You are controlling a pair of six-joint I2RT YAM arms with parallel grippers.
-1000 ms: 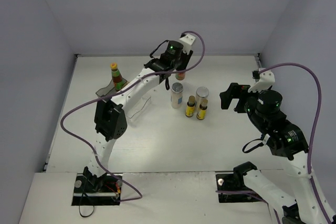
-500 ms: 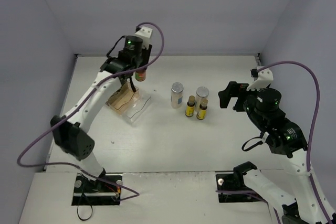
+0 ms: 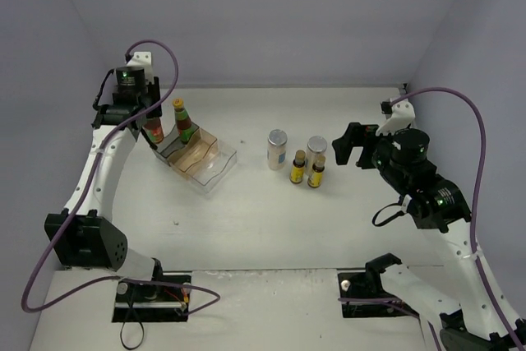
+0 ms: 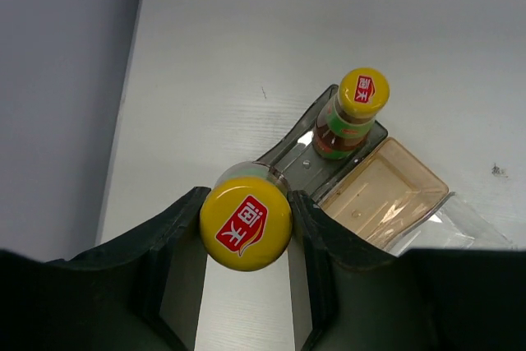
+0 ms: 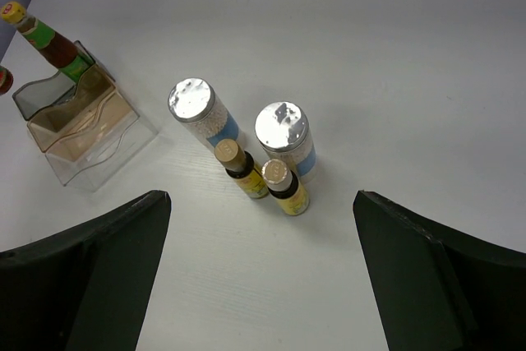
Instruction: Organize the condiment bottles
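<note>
Since the sauce bottle (image 4: 246, 223) hangs upright, clamped in the left gripper (image 4: 246, 203) right at the free end of the rack (image 4: 386, 191) back step beside its twin (image 4: 352, 113), I'd guess it just needs lowering straight down.

Clear stepped rack (image 3: 212, 167), amber-tinted mid tier, sits far-L on white table (image 3: 263, 219); pale lilac walls (image 3: 246, 14) on 3 sides.

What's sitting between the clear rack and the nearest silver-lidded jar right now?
Nothing, just bare table between the rack and that silver-lidded jar; the right wrist view shows it best, and the top view agrees.
</note>
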